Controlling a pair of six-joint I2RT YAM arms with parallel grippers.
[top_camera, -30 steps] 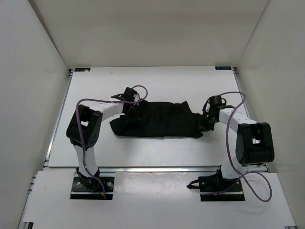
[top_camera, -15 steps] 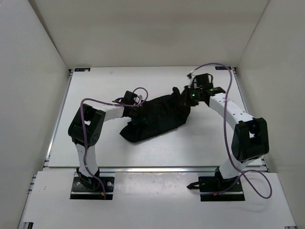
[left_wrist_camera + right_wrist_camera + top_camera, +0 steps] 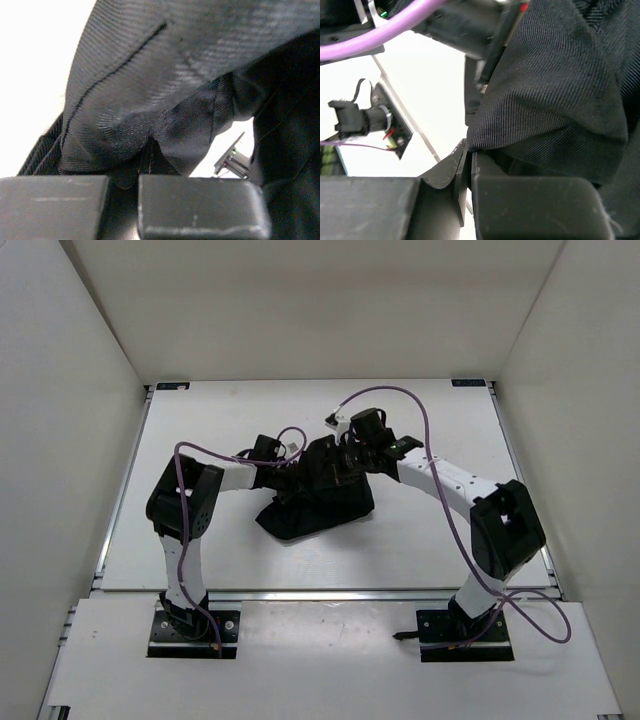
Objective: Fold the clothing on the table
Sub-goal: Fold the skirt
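Black soft cloth, the pleated skirt, lies in a small heap in the middle of the flat white table in the top camera. A second ago it was stretched out long, from one arm to the other. Since then the right gripper has swung its end all the way across to the left gripper. The two now sit close together above the heap. That looks like the first fold, one side laid over the other, and it seems nearly done. A purple cable loops over the right arm.

From the left wrist camera, the two black fingers are pressed together with a bit of the skirt pinched between them. Ribbed cloth hangs right over the lens, and white table shows at the left.

From the right wrist camera, its fingers are squeezed tight too, with a fold of the skirt caught in the gap. The other arm is just behind the cloth. I think letting go comes next, so the fold can lie flat.
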